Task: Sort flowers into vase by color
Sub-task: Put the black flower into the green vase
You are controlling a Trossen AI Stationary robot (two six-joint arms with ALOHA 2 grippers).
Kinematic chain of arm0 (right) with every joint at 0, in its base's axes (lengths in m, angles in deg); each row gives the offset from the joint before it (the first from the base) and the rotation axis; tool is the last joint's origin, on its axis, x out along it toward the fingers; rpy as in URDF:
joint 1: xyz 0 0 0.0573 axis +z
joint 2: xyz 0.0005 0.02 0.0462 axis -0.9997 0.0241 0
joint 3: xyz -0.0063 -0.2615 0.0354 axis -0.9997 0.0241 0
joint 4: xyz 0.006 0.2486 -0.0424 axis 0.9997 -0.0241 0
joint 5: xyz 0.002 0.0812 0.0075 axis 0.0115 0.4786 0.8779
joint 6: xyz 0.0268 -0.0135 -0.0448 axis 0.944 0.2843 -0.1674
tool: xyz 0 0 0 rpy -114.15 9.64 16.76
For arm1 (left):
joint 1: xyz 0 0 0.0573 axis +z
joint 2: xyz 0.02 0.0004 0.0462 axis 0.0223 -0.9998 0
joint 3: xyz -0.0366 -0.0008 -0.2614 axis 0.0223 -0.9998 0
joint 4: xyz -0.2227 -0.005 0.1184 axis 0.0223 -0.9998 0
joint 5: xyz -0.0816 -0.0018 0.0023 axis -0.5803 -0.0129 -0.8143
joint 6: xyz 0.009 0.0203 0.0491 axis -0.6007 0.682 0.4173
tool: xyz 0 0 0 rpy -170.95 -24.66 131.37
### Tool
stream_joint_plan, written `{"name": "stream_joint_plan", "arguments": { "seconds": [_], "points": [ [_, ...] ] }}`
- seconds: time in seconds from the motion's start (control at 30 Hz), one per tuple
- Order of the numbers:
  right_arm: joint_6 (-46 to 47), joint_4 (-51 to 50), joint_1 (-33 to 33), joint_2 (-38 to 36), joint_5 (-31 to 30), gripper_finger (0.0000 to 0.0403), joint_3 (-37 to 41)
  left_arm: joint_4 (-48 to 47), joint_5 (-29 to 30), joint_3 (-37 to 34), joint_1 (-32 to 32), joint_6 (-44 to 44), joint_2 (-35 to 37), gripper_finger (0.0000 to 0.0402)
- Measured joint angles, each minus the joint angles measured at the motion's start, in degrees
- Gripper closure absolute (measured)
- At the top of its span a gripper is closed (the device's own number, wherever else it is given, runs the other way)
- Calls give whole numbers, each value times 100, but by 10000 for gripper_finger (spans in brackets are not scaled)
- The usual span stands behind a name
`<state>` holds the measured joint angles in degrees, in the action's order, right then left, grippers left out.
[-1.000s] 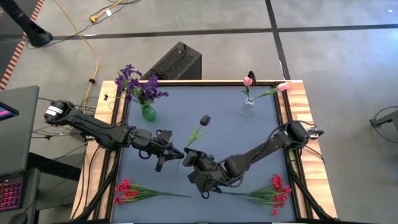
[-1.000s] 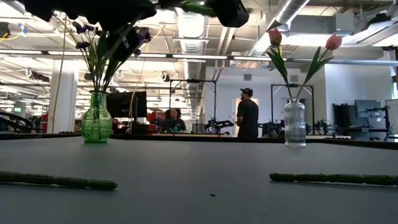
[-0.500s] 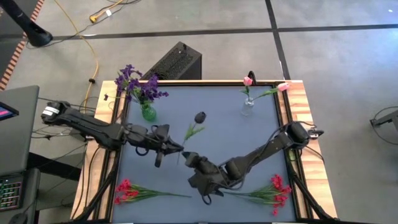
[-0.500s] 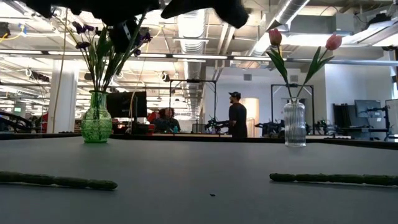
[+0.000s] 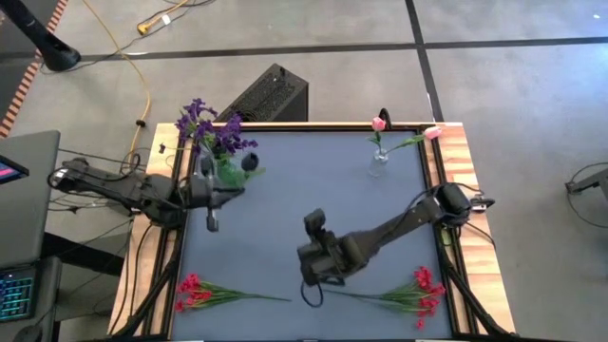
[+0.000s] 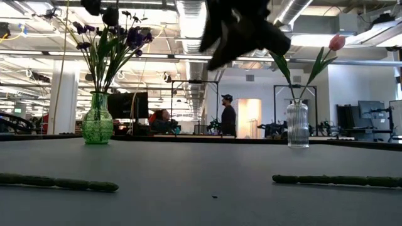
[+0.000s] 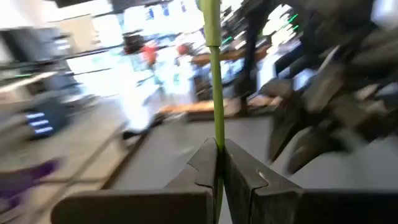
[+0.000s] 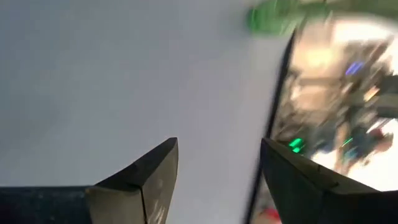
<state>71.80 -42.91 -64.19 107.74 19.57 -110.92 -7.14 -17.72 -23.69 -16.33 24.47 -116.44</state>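
My left gripper point(image 5: 224, 186) hovers at the table's far left, beside the green vase point(image 5: 226, 172) of purple flowers point(image 5: 198, 118), and is shut on the green stem of a dark-bloomed flower point(image 5: 250, 163). My right gripper point(image 5: 309, 249) is open over the middle of the table with nothing between its fingers point(image 8: 152, 171). A clear vase point(image 5: 378, 163) at the far right holds two pink tulips point(image 5: 379, 123). One spray of red flowers point(image 5: 198, 289) lies at the near left and another point(image 5: 420, 290) at the near right, their stems flat on the table. My left gripper pinches the flower's green stem point(image 7: 218, 134) between its two fingers. The fingers come in level and lie across the stem. The flower is lifted clear of the table, and its bloom point(image 5: 250, 163) stands beside the green vase, toward the table's right.
A black box point(image 5: 270, 93) stands just beyond the table's far edge. Raised black rails point(image 5: 454, 152) run along the left and right sides. The grey surface lies bare between the two vases and between the two red sprays.
My right gripper has let go of the dark-bloomed flower's stem, rolled about and drawn a little toward the table's right. My left gripper has carried the flower up and toward the far left, from the middle of the table to beside the green vase.
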Motion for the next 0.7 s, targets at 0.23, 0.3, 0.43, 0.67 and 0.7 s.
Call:
{"name": "stream_joint_plan", "arguments": {
  "seconds": [0.23,0.3,0.43,0.67,0.7],
  "points": [
    [814,-260,-438,-4,659,149,2,-866,1031,-14,123,542,402,401],
    [871,-266,-525,-4,667,149,2,-822,1136,-179,172,726,504,401],
    [931,-296,-670,-7,704,149,2,-537,1376,-654,333,1101,808,401],
    [933,-310,-896,-7,835,149,2,-203,1448,-947,485,1667,1398,401],
    [933,-306,-931,-7,878,149,2,-206,1450,-995,513,1682,1453,401]
  ]
}}
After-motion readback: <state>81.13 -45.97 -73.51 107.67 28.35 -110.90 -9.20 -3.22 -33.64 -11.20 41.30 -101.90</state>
